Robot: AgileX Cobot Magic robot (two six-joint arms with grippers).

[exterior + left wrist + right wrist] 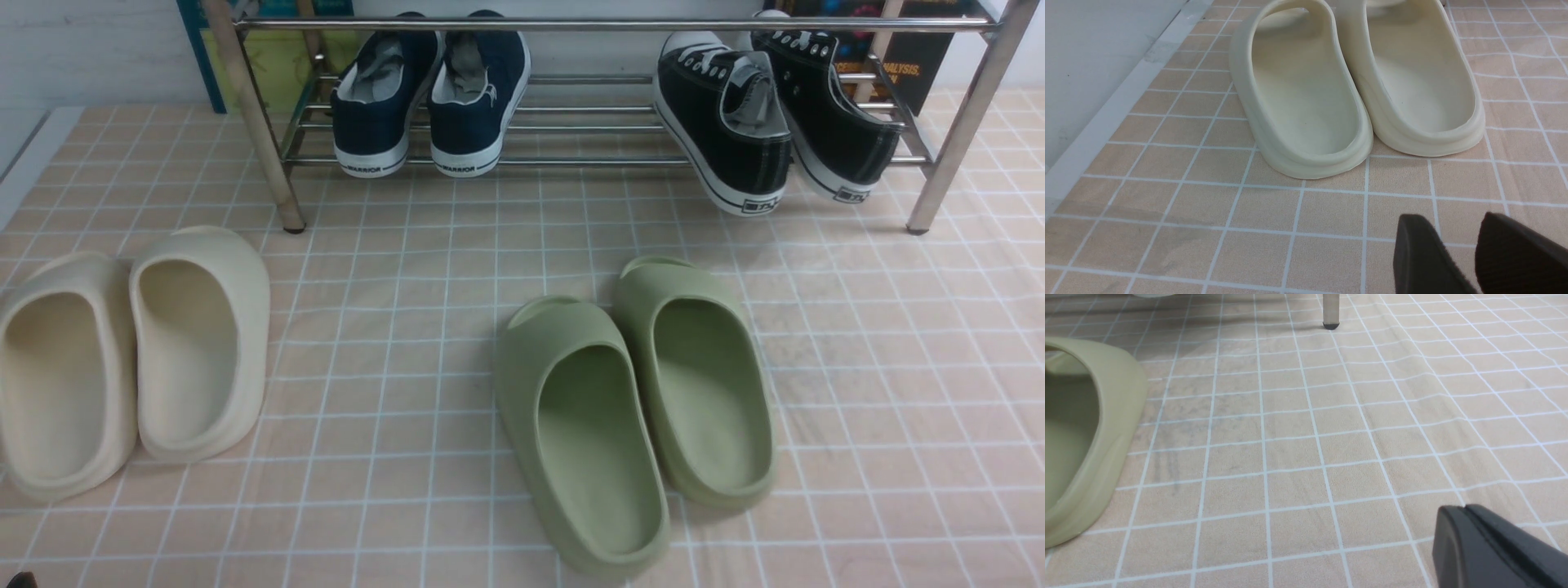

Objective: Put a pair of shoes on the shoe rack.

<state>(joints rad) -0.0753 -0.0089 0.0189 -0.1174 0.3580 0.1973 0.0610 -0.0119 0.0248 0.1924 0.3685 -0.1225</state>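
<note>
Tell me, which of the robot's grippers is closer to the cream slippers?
The left. The left gripper hangs open just behind the cream slippers' heels, with bare floor between. The right gripper, shut, is off beside the green slippers, farther away.

floor (pixel 457 245): peach mat with white grid lines, faintly wrinkled | far left edge: pale bare strip (pixel 24 155) | back: white wall (pixel 90 49) | light: soft, even, weak shadows

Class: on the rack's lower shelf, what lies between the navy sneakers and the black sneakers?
Nothing: in the front view only bare rack bars run between the navy sneakers and black sneakers.
</note>
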